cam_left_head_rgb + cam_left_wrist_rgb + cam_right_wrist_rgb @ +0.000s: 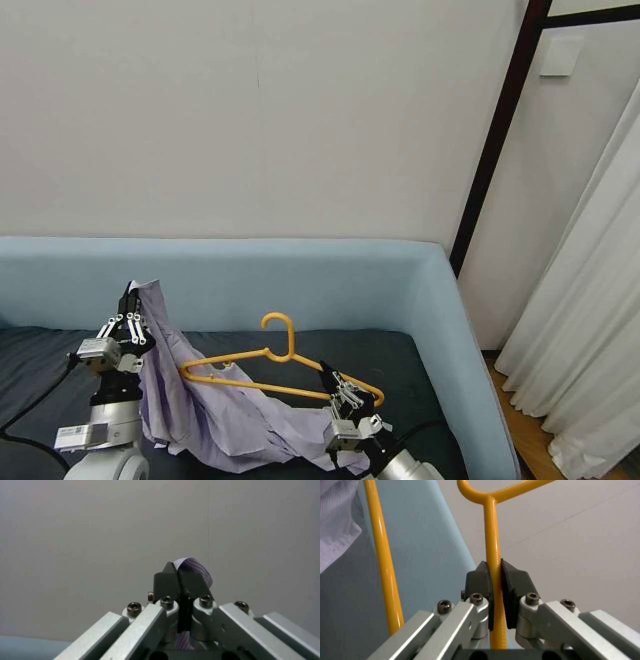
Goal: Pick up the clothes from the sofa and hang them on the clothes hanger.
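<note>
Low at the near edge of the head view, the right gripper (pixel 340 388) has its black fingers pinched tight on an orange hanger (pixel 291 342). In the right wrist view the wire runs straight up between the two pads. The hanger is tilted over the dark seat of the sofa (pixel 300 280), with its hook pointing up towards the pale blue backrest.

On the other side, the left gripper (pixel 129 312) is raised in front of the backrest. Its fingers are pressed together on a fold of a lilac striped shirt (pixel 230 415), and a little of the cloth pokes out past the fingertips. From that grip the shirt hangs down in a long drape and spreads across the seat towards the right gripper. It lies behind the hanger's left end and part of the lower bar.

A black cable (pixel 30 402) trails over the seat beside the left arm. The sofa's blue side arm stands just beside the right gripper. Behind the sofa is a plain white wall (pixel 250 120), with a dark door frame (pixel 495 130) and a white curtain (pixel 590 330) off to the right.
</note>
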